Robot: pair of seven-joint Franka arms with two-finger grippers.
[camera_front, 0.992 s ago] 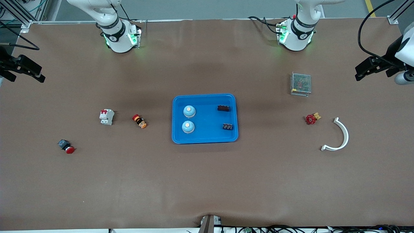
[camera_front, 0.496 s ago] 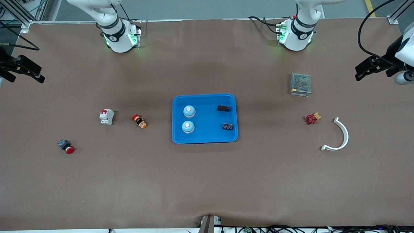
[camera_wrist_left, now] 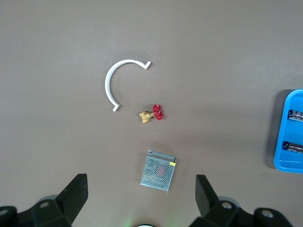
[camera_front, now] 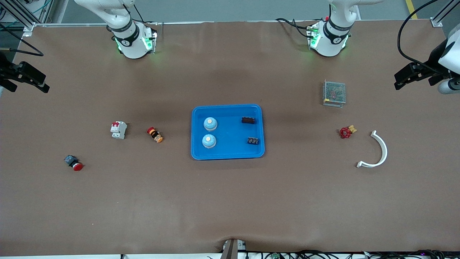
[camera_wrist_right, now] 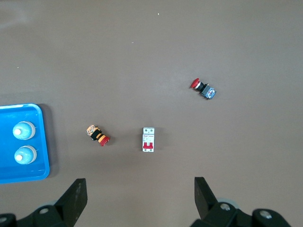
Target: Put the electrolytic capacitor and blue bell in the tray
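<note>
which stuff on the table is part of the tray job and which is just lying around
Job:
tray
two blue bells
two dark parts

Lying about:
white breaker
two red-capped buttons
mesh box
red valve
white curved piece

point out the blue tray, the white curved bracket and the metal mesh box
blue tray (camera_front: pixel 230 153): front view, on the bare floor near its rim closest to the camera
white curved bracket (camera_front: pixel 384 148): front view, on the middle of its arc
metal mesh box (camera_front: pixel 334 92): front view, on its perforated top

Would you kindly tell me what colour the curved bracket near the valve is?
The curved bracket is white, clearest in the left wrist view.
</note>
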